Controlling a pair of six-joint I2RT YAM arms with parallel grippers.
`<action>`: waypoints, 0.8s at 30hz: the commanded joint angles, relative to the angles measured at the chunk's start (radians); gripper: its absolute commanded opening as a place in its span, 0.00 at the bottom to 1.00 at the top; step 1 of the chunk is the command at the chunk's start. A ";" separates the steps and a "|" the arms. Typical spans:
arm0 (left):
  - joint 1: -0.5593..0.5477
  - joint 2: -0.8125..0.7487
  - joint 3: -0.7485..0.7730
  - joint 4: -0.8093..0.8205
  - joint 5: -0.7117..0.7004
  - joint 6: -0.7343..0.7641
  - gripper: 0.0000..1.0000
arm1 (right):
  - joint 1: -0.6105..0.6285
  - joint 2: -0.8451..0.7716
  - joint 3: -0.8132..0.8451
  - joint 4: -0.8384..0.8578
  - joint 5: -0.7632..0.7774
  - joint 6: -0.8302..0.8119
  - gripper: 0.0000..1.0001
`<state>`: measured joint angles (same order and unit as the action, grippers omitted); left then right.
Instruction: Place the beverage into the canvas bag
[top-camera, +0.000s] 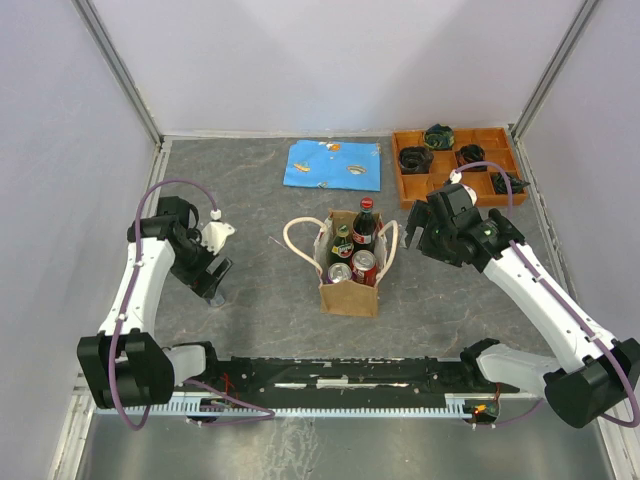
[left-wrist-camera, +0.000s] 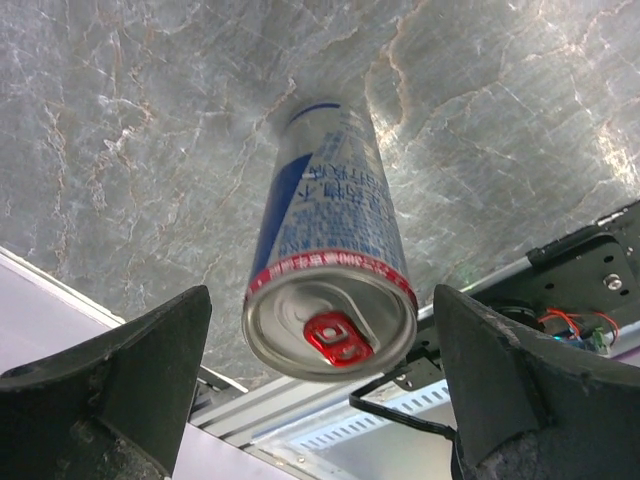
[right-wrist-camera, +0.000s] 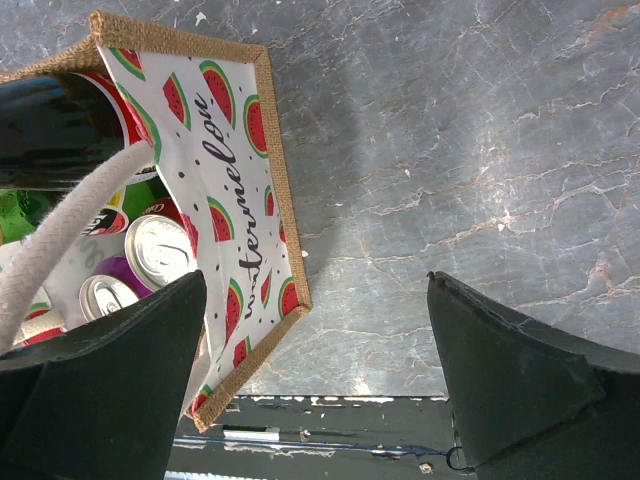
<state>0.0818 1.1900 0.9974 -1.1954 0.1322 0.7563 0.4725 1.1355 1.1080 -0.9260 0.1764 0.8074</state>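
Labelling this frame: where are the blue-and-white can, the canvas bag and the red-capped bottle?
blue-and-white can (left-wrist-camera: 335, 235), left wrist view, printed side.
canvas bag (top-camera: 349, 300), top view, tan near wall.
red-capped bottle (top-camera: 364, 232), top view, dark body.

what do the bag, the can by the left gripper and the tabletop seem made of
Canvas bag: coarse woven fabric, likely jute, by its fibrous tan rim; printed side smoother. Can: metal, probably aluminium, by the shiny lid and red pull tab. Table: grey marble-look surface with pale veins; stone or printed laminate, cannot tell.
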 joint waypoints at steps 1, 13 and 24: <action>0.004 0.021 -0.012 0.086 -0.003 0.022 0.95 | -0.003 -0.024 0.001 0.009 0.008 0.007 0.99; 0.003 0.041 0.046 0.078 0.021 0.014 0.06 | -0.004 -0.026 0.001 0.004 0.015 0.008 0.99; -0.166 0.423 1.115 -0.008 0.320 -0.336 0.03 | -0.003 0.007 0.018 0.020 -0.003 -0.001 0.99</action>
<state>0.0177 1.5478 1.8153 -1.2610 0.2813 0.5980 0.4725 1.1358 1.1080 -0.9279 0.1761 0.8082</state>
